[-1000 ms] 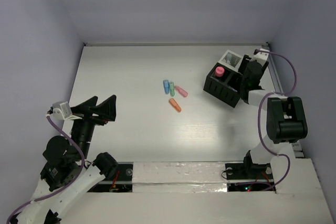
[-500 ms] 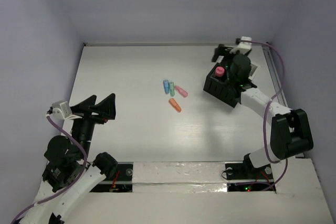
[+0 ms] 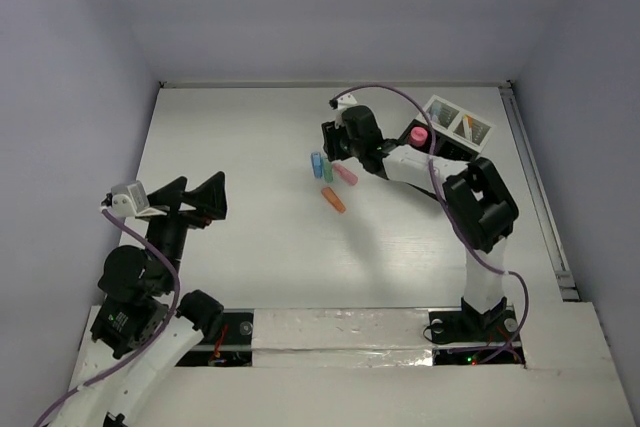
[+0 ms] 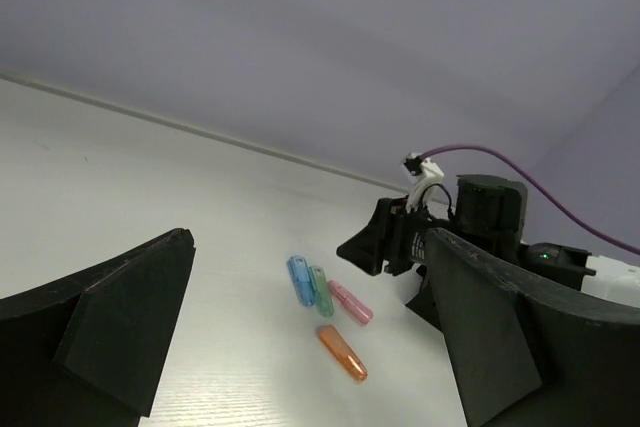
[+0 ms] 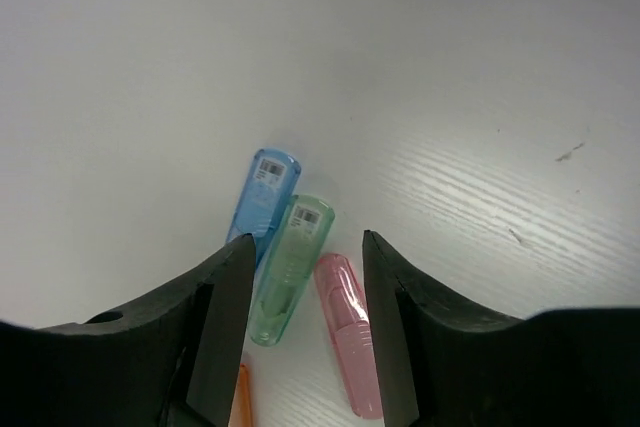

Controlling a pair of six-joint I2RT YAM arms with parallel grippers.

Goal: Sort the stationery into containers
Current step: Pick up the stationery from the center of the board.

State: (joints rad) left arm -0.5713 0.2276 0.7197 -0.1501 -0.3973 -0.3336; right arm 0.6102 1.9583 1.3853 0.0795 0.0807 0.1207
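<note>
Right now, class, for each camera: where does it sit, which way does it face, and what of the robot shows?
Top external: above and behind the arms, facing down on the table; the left arm and right arm show.
Left wrist: low on the left arm, facing across the table towards the right gripper; the open left gripper frames it.
Right wrist: above the blue pen, green pen and pink pen, facing down; the right gripper's two fingers show.
Shared: both wrist views show those three pens.

Right claw parted, blue pen, green pen, pink pen side by side, white table
</note>
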